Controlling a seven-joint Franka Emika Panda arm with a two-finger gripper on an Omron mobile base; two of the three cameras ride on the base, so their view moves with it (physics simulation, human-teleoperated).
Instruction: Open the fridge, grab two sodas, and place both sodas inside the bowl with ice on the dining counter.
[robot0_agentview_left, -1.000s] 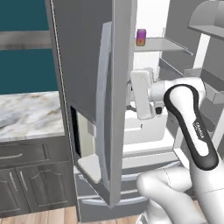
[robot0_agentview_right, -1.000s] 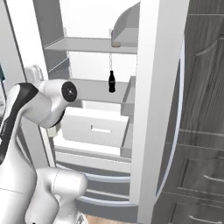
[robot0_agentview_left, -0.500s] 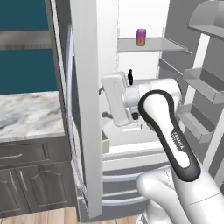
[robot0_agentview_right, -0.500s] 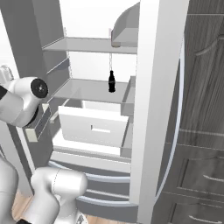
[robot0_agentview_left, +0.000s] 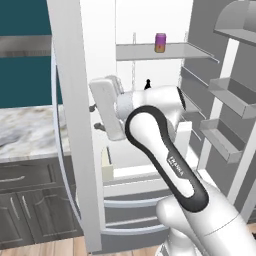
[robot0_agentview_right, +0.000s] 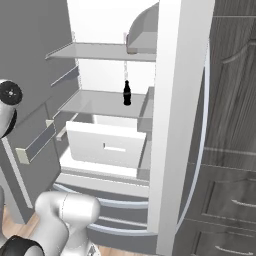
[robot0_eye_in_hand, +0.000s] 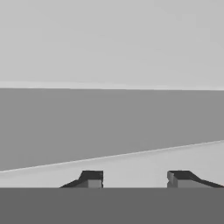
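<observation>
Facing a flat grey fridge (robot0_agentview_left: 75, 125) surface, the fingers (robot0_eye_in_hand: 92, 179) stand apart, holding nothing visible; both sodas (robot0_agentview_left: 160, 43) sit on shelves well away.

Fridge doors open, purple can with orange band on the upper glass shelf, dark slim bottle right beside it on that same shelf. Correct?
Not quite. The dark slim bottle stands one shelf lower, as the right base view shows. The purple can with orange band is on the upper glass shelf, and the fridge doors are open.
</observation>
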